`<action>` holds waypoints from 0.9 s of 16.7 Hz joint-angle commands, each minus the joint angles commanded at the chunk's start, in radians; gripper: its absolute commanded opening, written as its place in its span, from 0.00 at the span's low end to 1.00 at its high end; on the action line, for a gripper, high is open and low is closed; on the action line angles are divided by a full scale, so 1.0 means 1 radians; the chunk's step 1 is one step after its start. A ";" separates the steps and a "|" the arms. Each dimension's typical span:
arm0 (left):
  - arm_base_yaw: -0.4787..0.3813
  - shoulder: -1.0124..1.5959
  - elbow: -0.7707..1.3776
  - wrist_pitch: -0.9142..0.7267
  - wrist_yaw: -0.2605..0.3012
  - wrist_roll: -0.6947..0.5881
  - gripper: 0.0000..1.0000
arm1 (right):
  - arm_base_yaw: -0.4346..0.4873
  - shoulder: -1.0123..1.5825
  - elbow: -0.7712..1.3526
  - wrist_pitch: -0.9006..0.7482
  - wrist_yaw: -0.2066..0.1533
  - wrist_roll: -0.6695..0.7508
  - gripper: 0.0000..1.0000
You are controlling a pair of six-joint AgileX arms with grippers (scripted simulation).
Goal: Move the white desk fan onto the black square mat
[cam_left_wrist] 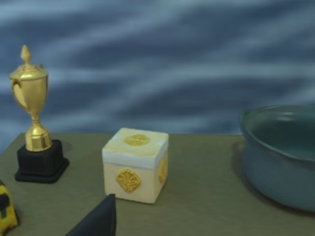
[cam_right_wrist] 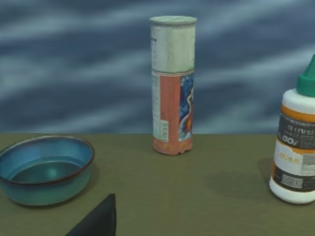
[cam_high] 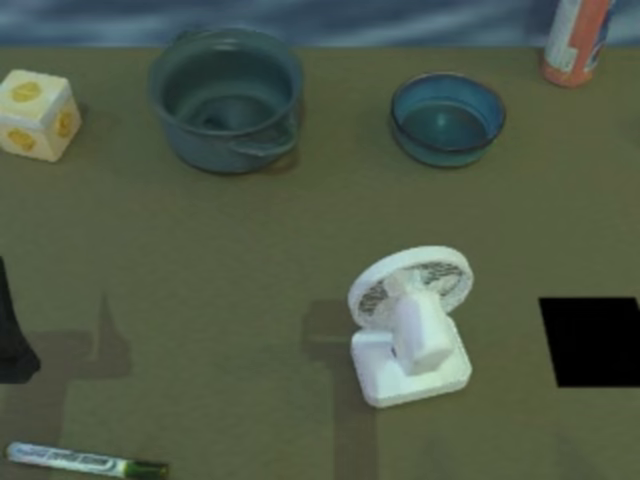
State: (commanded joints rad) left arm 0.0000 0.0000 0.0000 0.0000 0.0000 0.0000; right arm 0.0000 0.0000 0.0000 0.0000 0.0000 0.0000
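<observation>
Top view shows the fan [cam_high: 411,327] upright, left of the mat [cam_high: 592,341] — grip its neck squarely — gripper states: cannot tell.

Plenty of open tabletop around the white desk fan [cam_high: 410,325], nothing crowding it on any side. The stretch between it and the black square mat [cam_high: 594,341] at the right edge is bare, so that path's wide open. The clutter sits along the far edge: grey pot [cam_high: 226,98], blue bowl [cam_high: 447,118], tall canister [cam_high: 577,38], white cube [cam_high: 36,114]. A marker [cam_high: 85,460] and a black upright object [cam_high: 12,330] hug the left side, well apart from the fan.
</observation>
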 joint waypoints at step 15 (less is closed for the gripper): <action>0.000 0.000 0.000 0.000 0.000 0.000 1.00 | 0.293 0.851 0.801 -0.640 0.003 -0.484 1.00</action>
State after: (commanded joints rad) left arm 0.0000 0.0000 0.0000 0.0000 0.0000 0.0000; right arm 0.2926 0.8507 0.8006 -0.6400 0.0030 -0.4838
